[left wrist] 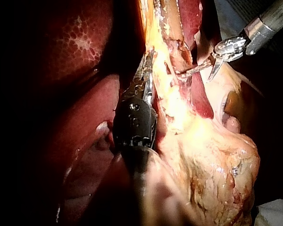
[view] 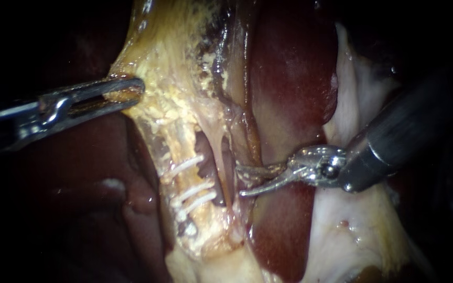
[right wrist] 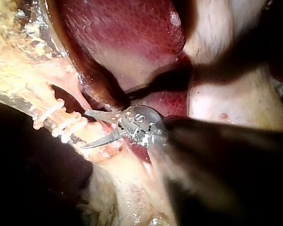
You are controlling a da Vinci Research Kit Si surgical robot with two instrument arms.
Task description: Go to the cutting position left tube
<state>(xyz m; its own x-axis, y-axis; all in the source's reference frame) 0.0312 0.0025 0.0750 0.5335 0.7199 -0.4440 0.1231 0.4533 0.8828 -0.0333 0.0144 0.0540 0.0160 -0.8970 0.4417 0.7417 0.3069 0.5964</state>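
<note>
The left tube (view: 170,152) runs down pale yellow tissue and carries three white clips (view: 194,191), also seen in the right wrist view as clips (right wrist: 51,113). A thinner pale tube (view: 219,149) lies just to its right. My right instrument (view: 239,181) has curved blades, open, their tips just right of the thinner tube and apart from the clipped one; the blades (right wrist: 84,129) show the same gap beside the clips. My left instrument (view: 136,92) is shut on the edge of the yellow tissue (view: 163,78) above the clips, holding it to the left; its jaws (left wrist: 150,52) lie along that edge.
Dark red liver (view: 289,78) sits behind my right instrument's blades, and more liver (view: 79,199) lies under my left instrument. Pale whitish tissue (view: 352,230) spreads beneath the right shaft (view: 394,141). A fatty yellow mass (left wrist: 217,174) lies beside my left instrument's shaft.
</note>
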